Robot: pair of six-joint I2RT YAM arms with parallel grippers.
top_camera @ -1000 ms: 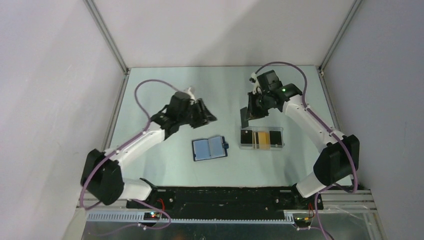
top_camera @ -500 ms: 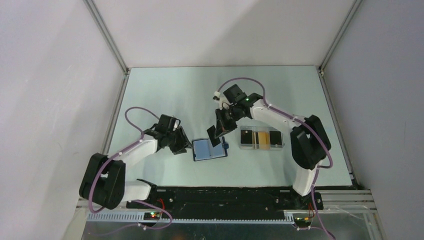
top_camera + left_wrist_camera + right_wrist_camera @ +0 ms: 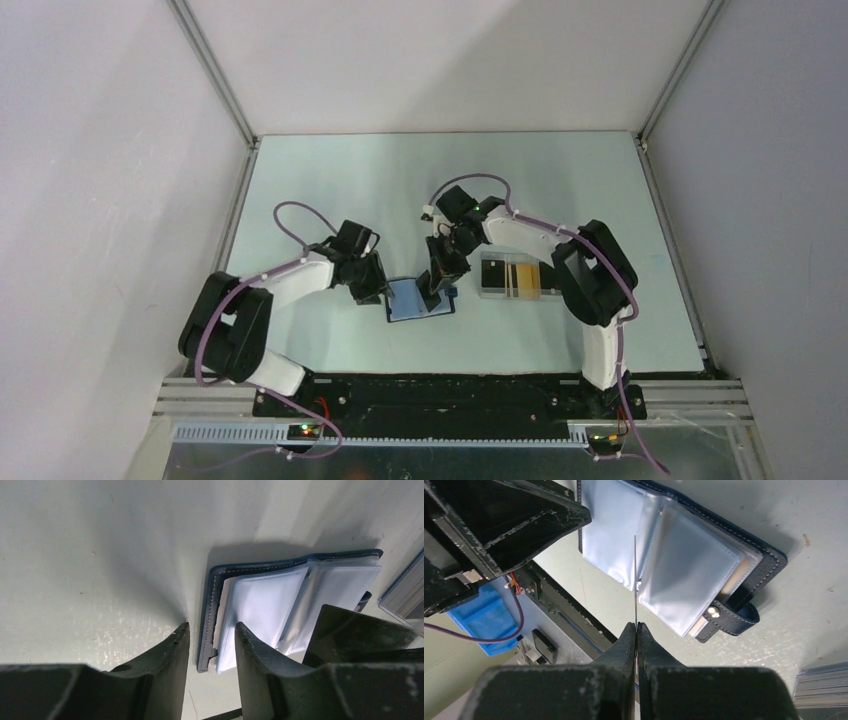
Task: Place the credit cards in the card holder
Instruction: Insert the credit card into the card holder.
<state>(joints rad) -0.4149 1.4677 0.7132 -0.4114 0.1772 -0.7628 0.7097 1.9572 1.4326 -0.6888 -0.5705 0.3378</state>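
The navy card holder point(image 3: 415, 300) lies open on the table, its clear sleeves facing up. It also shows in the left wrist view point(image 3: 280, 592) and the right wrist view point(image 3: 694, 555), where its snap tab points toward me. My left gripper point(image 3: 377, 288) is open and low at the holder's left edge, its jaws either side of the cover's corner point(image 3: 211, 626). My right gripper point(image 3: 436, 283) is shut on a thin credit card point(image 3: 635, 575), seen edge-on, standing over the holder's middle fold. More orange-yellow cards point(image 3: 527, 275) lie in the clear case.
The clear plastic case point(image 3: 520, 276) with a dark base sits just right of the holder, its corner visible in the right wrist view point(image 3: 821, 685). The two grippers are close together over the holder. The black front rail runs along the near table edge point(image 3: 450, 385).
Both arms have come in to the holder. My right gripper carried the card from above the case to over the holder. My left gripper dropped to the holder's left edge.
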